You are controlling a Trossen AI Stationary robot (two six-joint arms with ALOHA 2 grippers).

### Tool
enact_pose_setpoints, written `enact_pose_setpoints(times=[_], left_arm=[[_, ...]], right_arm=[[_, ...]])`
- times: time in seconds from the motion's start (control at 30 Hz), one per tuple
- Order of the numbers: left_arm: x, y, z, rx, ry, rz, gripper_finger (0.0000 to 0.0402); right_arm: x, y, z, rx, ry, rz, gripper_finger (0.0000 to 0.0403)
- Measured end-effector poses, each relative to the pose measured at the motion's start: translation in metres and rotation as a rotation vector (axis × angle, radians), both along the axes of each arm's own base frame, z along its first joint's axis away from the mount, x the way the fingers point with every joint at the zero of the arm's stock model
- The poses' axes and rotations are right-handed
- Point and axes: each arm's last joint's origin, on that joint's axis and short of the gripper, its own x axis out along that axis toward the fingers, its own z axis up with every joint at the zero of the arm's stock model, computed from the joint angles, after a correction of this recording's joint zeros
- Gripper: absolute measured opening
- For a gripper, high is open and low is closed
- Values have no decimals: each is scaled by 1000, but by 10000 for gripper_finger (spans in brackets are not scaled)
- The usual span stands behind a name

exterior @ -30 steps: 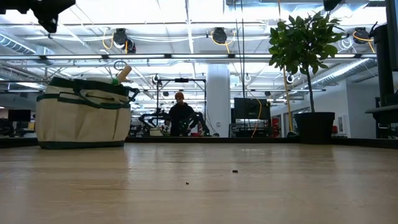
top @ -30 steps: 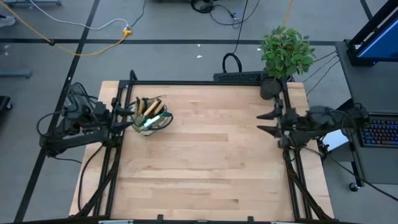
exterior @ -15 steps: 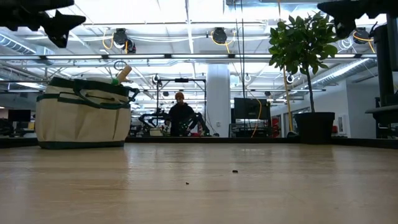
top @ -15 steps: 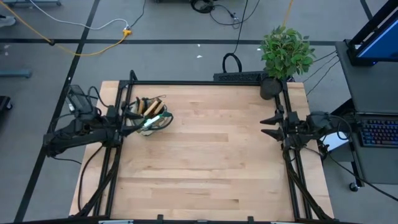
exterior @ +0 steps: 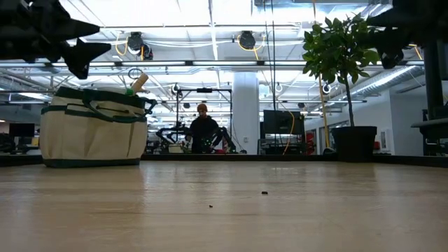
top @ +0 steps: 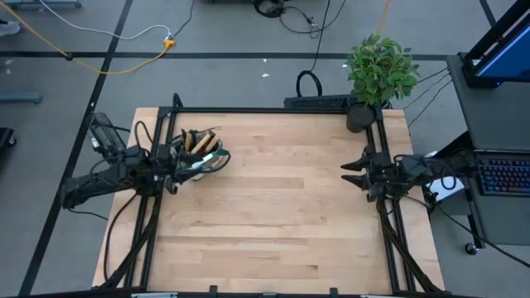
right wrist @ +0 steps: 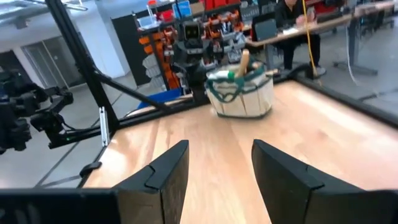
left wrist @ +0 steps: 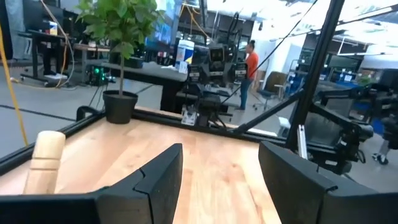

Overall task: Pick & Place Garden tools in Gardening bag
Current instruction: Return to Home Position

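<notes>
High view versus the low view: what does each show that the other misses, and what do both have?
Both views show the grippers: the left gripper by the round tan fabric gardening bag with green trim, the right gripper at the light wooden table's right edge. Only the high view shows a computer keyboard. Only the low view shows a person in dark clothes in the room behind. Both show the bag, a wooden tool handle poking out, the leafy green potted plant and the table.

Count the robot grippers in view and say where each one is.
2. The left gripper hangs open next to the gardening bag at the table's left side; the right gripper hangs open at the right side. Neither is hidden.
</notes>
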Motion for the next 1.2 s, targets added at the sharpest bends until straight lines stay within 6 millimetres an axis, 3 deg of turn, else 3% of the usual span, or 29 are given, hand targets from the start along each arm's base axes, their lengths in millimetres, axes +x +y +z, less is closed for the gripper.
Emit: enact_pose_setpoints(times=[0.43, 0.77, 1.07, 1.2], left_arm=[[2, -4, -8, 15, 43, -44, 218], [8, -10, -21, 26, 3, -74, 218], [8, -10, -21, 19, 7, -65, 218], [11, -10, -32, -8, 63, -1, 218]], right_arm=[[10, -3, -30, -21, 8, -207, 166], [19, 2, -60, 72, 12, -113, 166], [21, 4, -65, 96, -29, -53, 166], [21, 4, -66, 86, -24, -51, 166]])
